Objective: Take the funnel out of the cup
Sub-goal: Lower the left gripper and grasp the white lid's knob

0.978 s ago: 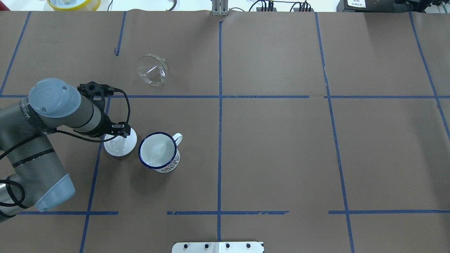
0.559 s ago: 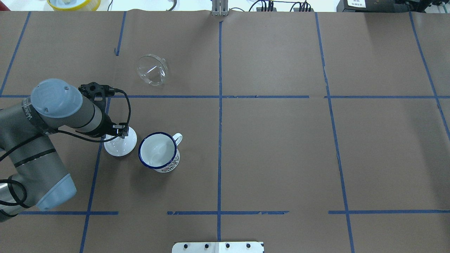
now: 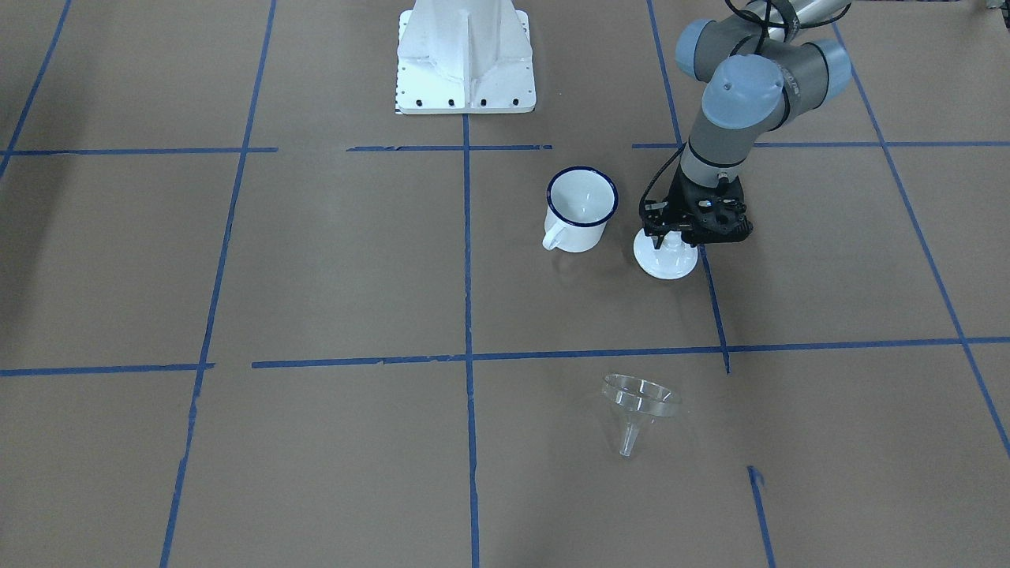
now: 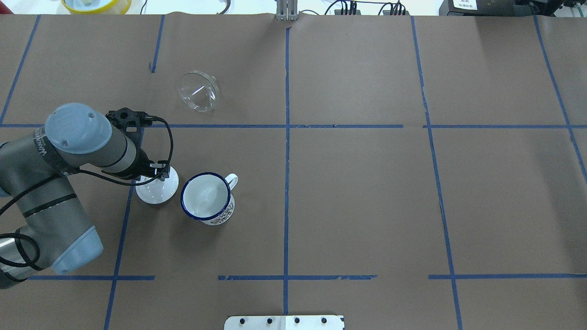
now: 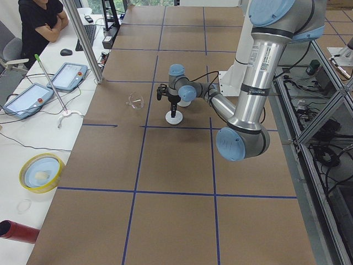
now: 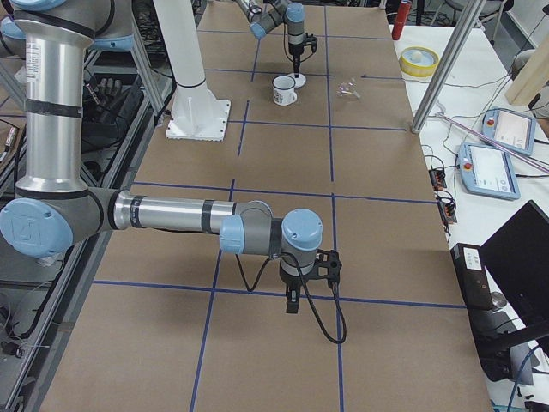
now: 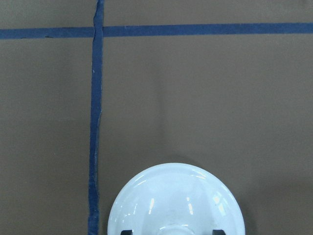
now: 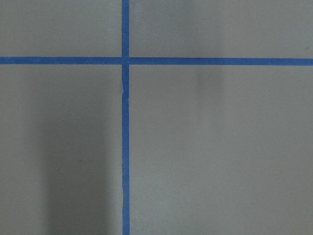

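so the left end effector [image 3: 669,236] is spread wide around the knob of the lid [image 4: 155,191], not pinching. the funnel [image 4: 198,90] is already out, lying on the desk [image 4: 367,183] well beyond it, with the cup [image 4: 205,196] just beside. I'd close the left gripper on the knob.

Funnel [image 3: 637,402] lies on its side (well apart from cup [image 3: 582,207]).

Cup [image 4: 205,196]: white enamel, dark blue rim, small multicoloured print on its side. Lid [image 4: 156,192], just beside the cup: glossy white. Funnel [image 4: 198,90], well apart from the cup: colourless, transparent. Table [image 4: 357,192]: brown paper, gridded with blue tape. Left arm [image 4: 87,146]: grey, pale blue joint caps, black cable.
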Robot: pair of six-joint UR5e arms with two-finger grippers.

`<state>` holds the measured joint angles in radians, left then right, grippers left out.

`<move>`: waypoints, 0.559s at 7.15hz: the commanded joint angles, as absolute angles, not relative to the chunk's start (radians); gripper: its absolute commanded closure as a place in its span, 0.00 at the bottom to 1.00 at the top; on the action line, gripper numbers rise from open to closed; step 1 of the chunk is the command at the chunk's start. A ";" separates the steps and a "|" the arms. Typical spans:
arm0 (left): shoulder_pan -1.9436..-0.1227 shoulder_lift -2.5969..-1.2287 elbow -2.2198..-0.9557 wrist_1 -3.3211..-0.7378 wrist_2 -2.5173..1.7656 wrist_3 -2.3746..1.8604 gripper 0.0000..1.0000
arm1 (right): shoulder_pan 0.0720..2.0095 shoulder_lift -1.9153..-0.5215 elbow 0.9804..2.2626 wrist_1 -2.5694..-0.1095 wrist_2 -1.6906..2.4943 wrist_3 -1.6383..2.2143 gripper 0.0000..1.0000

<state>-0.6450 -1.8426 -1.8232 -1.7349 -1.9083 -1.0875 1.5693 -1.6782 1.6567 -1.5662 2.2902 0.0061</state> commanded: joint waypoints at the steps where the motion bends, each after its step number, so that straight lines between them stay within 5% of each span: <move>1: -0.644 -1.845 -1.819 -1.735 -1.908 -1.088 0.44 | 1.569 -1.678 1.657 -1.566 2.290 0.006 0.00; 2: -0.644 -1.845 -1.818 -1.735 -1.910 -1.086 0.56 | 1.569 -1.678 1.657 -1.566 2.290 0.006 0.00; 4: -0.646 -1.844 -1.825 -1.735 -1.910 -1.077 0.99 | 1.569 -1.678 1.657 -1.566 2.290 0.006 0.00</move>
